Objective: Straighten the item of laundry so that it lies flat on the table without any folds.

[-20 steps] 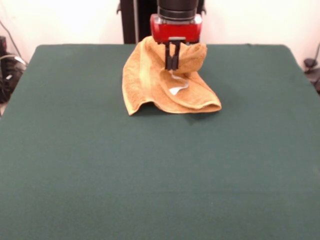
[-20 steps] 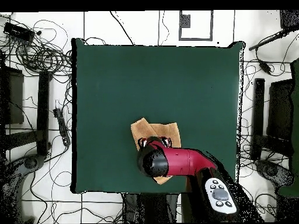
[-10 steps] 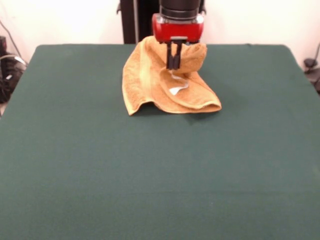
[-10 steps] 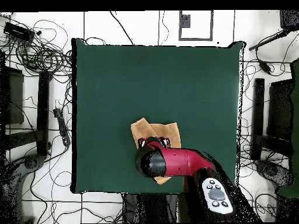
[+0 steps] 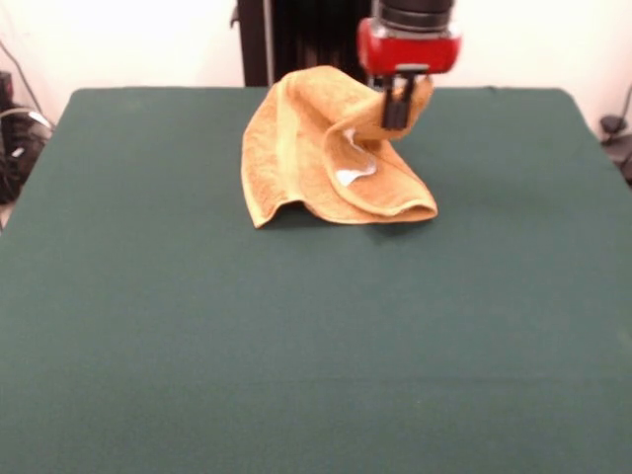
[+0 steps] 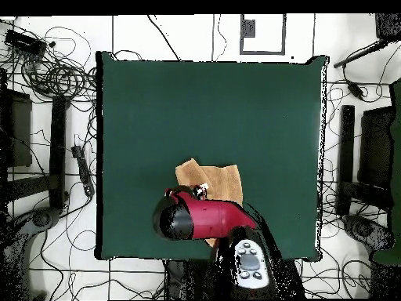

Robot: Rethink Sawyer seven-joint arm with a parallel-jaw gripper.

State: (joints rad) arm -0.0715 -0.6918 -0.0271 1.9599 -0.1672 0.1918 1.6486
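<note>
**Terry cloth, soft and light: lift by the edge**

Golden-orange terry is what I have between my jaws: the towel (image 5: 326, 158) is limp, thick-piled and light, so it drapes wherever I carry it and will not hold a shape on its own. My gripper (image 5: 399, 117) is closed on 1 raised edge of it, pinching a rolled fold near the top of the heap. The rest sags down to the table (image 5: 296, 346), bunched toward the far side, with 1 lower corner spread on the green felt and the small white tag (image 5: 348, 177) showing in the hollow.

I judge the felt will drag on the pile, which helps: a pull from an edge should peel the folds open rather than slide the whole bundle. A corner or hemmed band gives the firmest hold; the middle would only gather more folds.

In the overhead view my arm covers part of the towel (image 6: 219, 182).
</note>
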